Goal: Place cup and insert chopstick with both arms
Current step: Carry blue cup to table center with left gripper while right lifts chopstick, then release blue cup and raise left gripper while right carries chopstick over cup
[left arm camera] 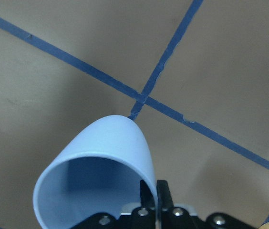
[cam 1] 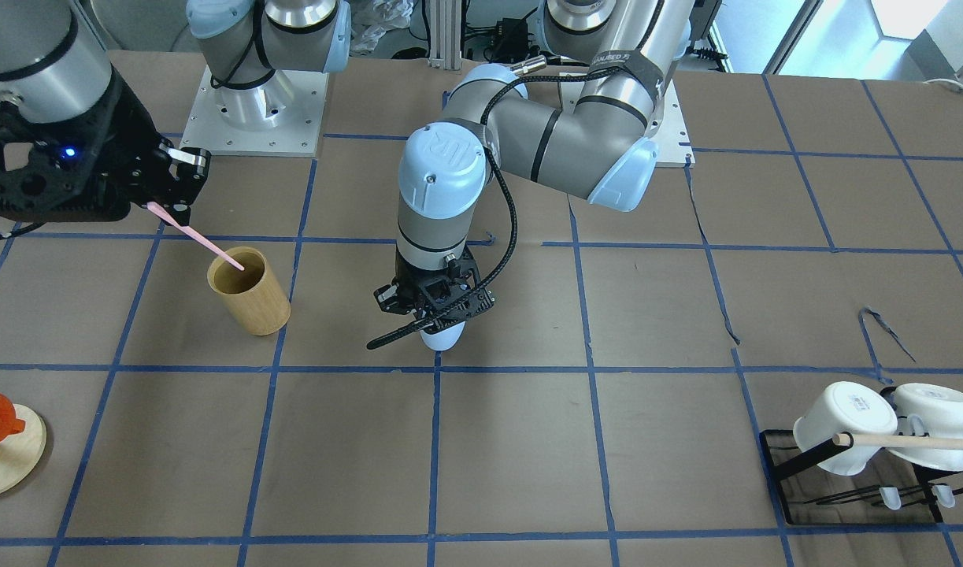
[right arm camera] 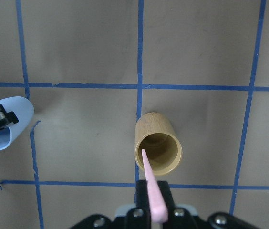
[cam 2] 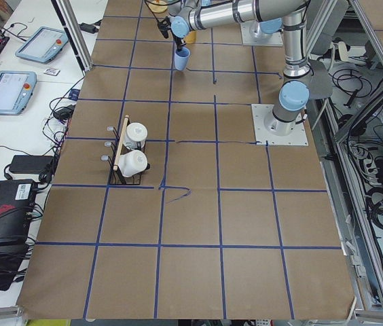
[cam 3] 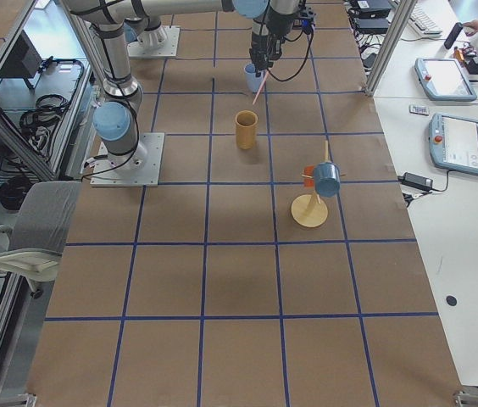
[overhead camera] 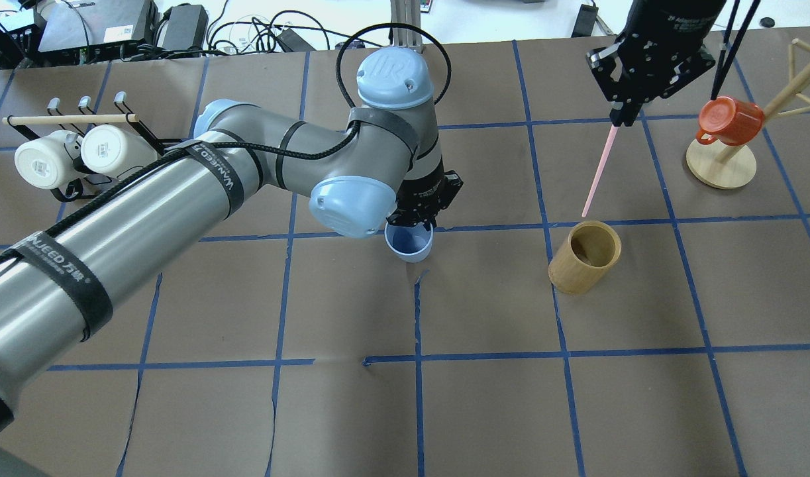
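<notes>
The light blue cup (overhead camera: 410,244) is upright near the table's middle, beside a blue tape crossing; it also shows in the front view (cam 1: 442,337). My left gripper (overhead camera: 418,218) is shut on its rim, one finger inside and one outside, as the left wrist view (left arm camera: 152,191) shows. I cannot tell whether the cup rests on the paper. My right gripper (overhead camera: 623,116) is shut on a pale pink chopstick (overhead camera: 599,171) that points down. The chopstick's tip hangs over the mouth of the tan bamboo cylinder (overhead camera: 585,257), as the right wrist view (right arm camera: 151,188) shows.
A black rack with two white mugs (overhead camera: 67,152) and a wooden rod stands at the robot's far left. A wooden mug tree (overhead camera: 721,165) with an orange mug (overhead camera: 726,122) stands at the far right, near the right gripper.
</notes>
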